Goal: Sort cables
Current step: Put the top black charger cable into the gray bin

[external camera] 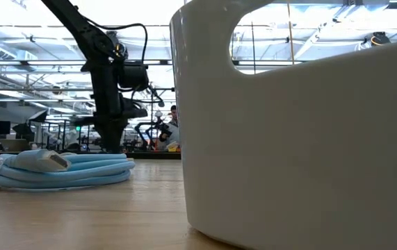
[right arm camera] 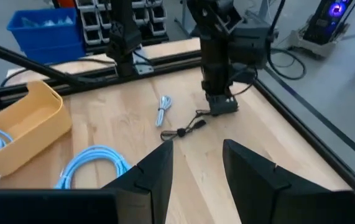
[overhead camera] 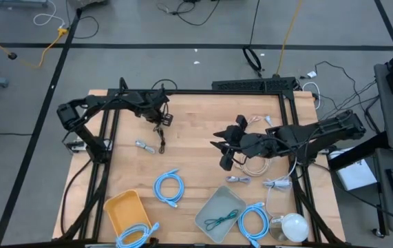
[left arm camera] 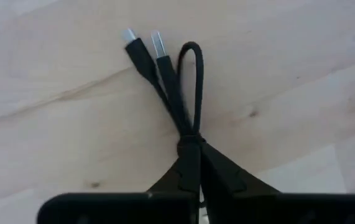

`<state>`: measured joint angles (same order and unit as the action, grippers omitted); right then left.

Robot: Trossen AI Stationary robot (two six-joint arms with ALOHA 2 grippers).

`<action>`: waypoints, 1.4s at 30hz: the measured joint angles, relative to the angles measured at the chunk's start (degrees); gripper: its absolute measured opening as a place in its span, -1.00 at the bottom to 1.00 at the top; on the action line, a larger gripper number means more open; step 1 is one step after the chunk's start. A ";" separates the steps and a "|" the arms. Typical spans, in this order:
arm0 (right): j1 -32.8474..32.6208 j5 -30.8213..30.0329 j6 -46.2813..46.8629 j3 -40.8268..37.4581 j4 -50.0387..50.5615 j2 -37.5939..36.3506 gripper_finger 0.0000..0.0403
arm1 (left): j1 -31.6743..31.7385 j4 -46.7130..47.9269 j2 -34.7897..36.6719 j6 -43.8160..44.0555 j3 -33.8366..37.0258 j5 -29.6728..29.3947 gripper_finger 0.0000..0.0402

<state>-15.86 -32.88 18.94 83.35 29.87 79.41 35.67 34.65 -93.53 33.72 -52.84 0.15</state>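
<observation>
The white bin wall (external camera: 288,153) fills the low view's right. In the high view, lower centre, the grey tray (overhead camera: 220,213) holds a teal cable (overhead camera: 221,220); the yellow tray (overhead camera: 122,210) adjoins a light-blue loop (overhead camera: 135,235). The left gripper (left arm camera: 193,163) is clenched on a black cable (left arm camera: 177,87); the right gripper (right arm camera: 196,165) is spread, holding nothing.

The bench (overhead camera: 196,131) is pale wood, smooth and matt, with faint grain. The short black cable (left arm camera: 183,93) looks like matt rubbery plastic with shiny metal plug tips. The left claw (left arm camera: 197,163) is dark matt plastic. The yellow bin (right arm camera: 25,121) and the grey bin (overhead camera: 210,210) look like smooth plastic, as do the light-blue cables (overhead camera: 169,187).
</observation>
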 joint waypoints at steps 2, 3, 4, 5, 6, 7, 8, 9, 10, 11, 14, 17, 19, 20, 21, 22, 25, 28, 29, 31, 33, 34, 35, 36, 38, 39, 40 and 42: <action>0.00 -0.44 0.39 0.00 0.99 -0.59 -0.34 | -1.35 0.22 0.22 0.20 0.00 1.53 -0.99; -0.02 -1.07 0.73 0.00 2.04 -0.96 -0.34 | -2.27 0.56 0.66 0.44 0.02 1.80 -0.99; 0.00 -1.63 1.23 0.00 2.67 -1.19 -0.34 | -3.37 0.51 1.14 0.47 0.02 1.70 -0.99; 0.00 -1.84 1.61 0.00 2.95 -1.53 -0.34 | -4.43 0.57 1.68 0.84 0.02 0.96 -0.99; 0.00 -2.31 1.82 0.00 3.47 -2.00 -0.34 | -5.46 0.40 2.20 1.14 0.02 -0.16 -0.99; 0.00 -3.10 1.98 0.00 3.93 -2.26 -0.34 | -6.24 0.37 2.82 1.40 0.02 -1.05 -0.99; 0.00 -3.29 2.03 0.00 3.77 -2.40 -0.34 | -6.87 0.39 3.55 1.69 0.02 -2.02 -0.99; 0.02 -3.42 2.01 0.00 3.54 -2.56 -0.34 | -7.40 0.47 4.24 2.20 0.01 -2.87 -0.99; 0.00 -3.38 2.01 0.00 3.83 -2.80 -0.34 | -7.77 0.54 4.95 2.73 0.00 -3.26 -0.99; 0.00 -3.27 1.99 0.00 3.97 -2.85 -0.34 | -8.10 0.91 5.67 3.03 0.00 -3.42 -0.99; 0.00 -3.30 2.21 0.00 3.86 -2.98 -0.34 | -9.24 2.98 8.34 3.89 0.00 -4.84 -0.99; 0.00 -3.26 2.26 0.00 3.98 -2.96 -0.34 | -9.82 5.49 9.81 4.53 0.00 -6.98 -0.99; 0.00 -3.26 2.57 0.00 4.04 -2.96 -0.34 | -9.71 4.49 10.05 3.56 0.00 -7.10 -0.96; 0.00 -3.28 2.67 0.00 4.09 -2.96 -0.34 | -9.67 3.62 9.98 3.21 0.00 -6.88 -0.92; 0.00 -3.28 2.66 0.00 4.22 -2.96 -0.34 | -9.67 2.67 9.90 2.89 0.00 -6.00 -0.86; 0.00 -3.27 2.67 0.00 4.29 -2.96 -0.34 | -9.71 1.75 9.92 2.84 0.00 -5.08 -0.79; 0.00 -3.28 2.71 0.00 4.28 -2.96 -0.34 | -9.75 -1.07 8.85 4.61 -0.04 -4.32 -0.52; 0.00 -3.07 3.27 0.00 4.28 -2.96 -0.34 | -9.45 -0.72 7.59 5.89 -0.02 -4.89 -0.22; -0.12 -3.03 3.56 0.00 4.28 -2.96 -0.34 | -9.30 -0.87 7.04 6.07 -0.02 -4.53 -0.13; -0.50 -3.08 3.86 0.00 4.28 -2.96 -0.34 | -9.16 -0.81 5.55 7.03 -0.02 -3.15 0.04; -0.81 -3.07 3.96 0.00 4.28 -2.96 -0.34 | -9.32 -0.89 3.92 7.27 -0.02 -2.52 0.18; -1.01 -3.07 4.05 0.00 4.28 -2.94 -0.34 | -9.52 -0.95 3.18 7.31 -0.02 -2.53 0.24; -1.14 -3.07 4.20 0.00 4.30 -2.94 -0.34 | -9.71 -0.99 2.47 7.38 -0.02 -2.52 0.28; -1.16 -3.05 4.22 0.00 4.28 -2.94 -0.34 | -9.93 -1.01 1.77 7.40 -0.02 -2.55 0.31; -1.26 -3.06 4.38 0.00 4.30 -2.94 -0.34 | -10.23 -1.08 0.44 7.40 -0.01 -2.61 0.34; -1.40 -3.09 4.40 0.00 4.31 -2.94 -0.34 | -10.36 -1.27 -0.17 7.42 0.00 -2.73 0.33; -1.50 -3.09 4.40 0.00 4.34 -2.94 -0.34 | -10.47 -1.57 -0.65 7.46 0.00 -3.03 0.31; -1.61 -3.04 4.40 0.00 4.35 -2.92 -0.34 | -10.63 -1.82 -1.48 7.34 0.00 -3.22 0.21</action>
<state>-17.47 -35.91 23.33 83.35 34.22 76.49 25.04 32.83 -95.01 41.06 -52.84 -3.07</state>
